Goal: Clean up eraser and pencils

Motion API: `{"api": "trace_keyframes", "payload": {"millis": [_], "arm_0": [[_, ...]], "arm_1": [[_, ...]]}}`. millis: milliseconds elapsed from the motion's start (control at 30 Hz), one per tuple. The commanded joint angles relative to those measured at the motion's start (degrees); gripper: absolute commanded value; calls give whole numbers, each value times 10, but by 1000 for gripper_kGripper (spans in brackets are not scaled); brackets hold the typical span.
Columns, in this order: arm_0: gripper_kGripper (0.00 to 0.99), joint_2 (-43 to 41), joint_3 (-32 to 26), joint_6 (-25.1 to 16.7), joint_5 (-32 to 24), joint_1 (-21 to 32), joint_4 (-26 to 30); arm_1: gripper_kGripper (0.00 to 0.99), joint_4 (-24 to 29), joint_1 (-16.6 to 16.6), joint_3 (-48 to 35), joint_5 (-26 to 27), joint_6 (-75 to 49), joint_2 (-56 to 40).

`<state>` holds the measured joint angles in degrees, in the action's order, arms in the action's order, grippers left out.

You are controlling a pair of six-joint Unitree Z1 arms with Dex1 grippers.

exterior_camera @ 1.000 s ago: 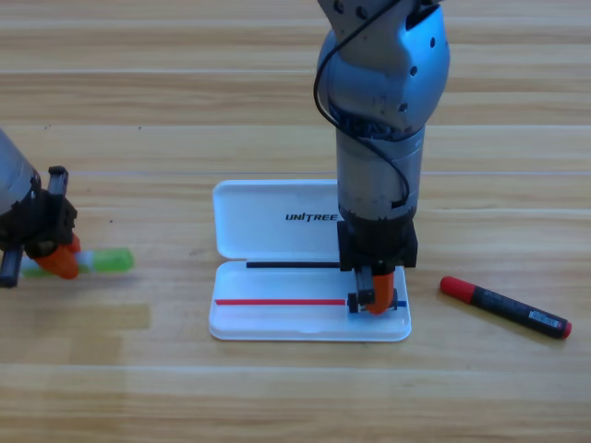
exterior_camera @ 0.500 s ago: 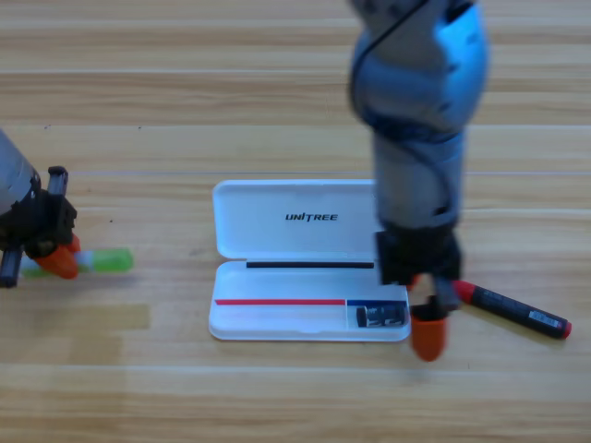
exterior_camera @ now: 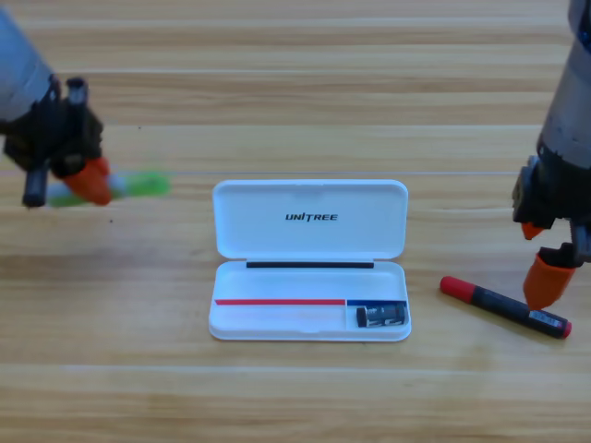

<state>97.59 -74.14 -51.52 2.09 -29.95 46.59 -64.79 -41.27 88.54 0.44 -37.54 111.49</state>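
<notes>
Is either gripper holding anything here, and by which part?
Left gripper holds the green pencil near its whitish end. Right gripper is open, holding nothing.

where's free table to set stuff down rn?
Bare wood: the strip below the open white plastic case, and between it and the left gripper holding the light green pencil. Crowded: right of the case, black red-capped marker under the right gripper.

A single fixed camera stands above the light wooden plank table (exterior_camera: 295, 92) and looks steeply down on it, fairly near; the table's far side lies out of view beyond the picture's top edge.
</notes>
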Motion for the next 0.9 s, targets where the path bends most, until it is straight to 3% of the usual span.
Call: {"api": "trace_keyframes", "payload": {"millis": [33,333,667,900], "arm_0": [[0,24,-46,39,10,-98,36],[0,74,-66,81,14,-166,37],[0,117,-84,107,12,-213,27],[0,155,-101,117,12,-234,18]], "arm_1": [[888,72,63,-61,11,-9,47],[839,105,64,-82,40,-32,81],[808,122,61,-78,32,-39,141],[442,134,59,-76,31,-49,165]]}}
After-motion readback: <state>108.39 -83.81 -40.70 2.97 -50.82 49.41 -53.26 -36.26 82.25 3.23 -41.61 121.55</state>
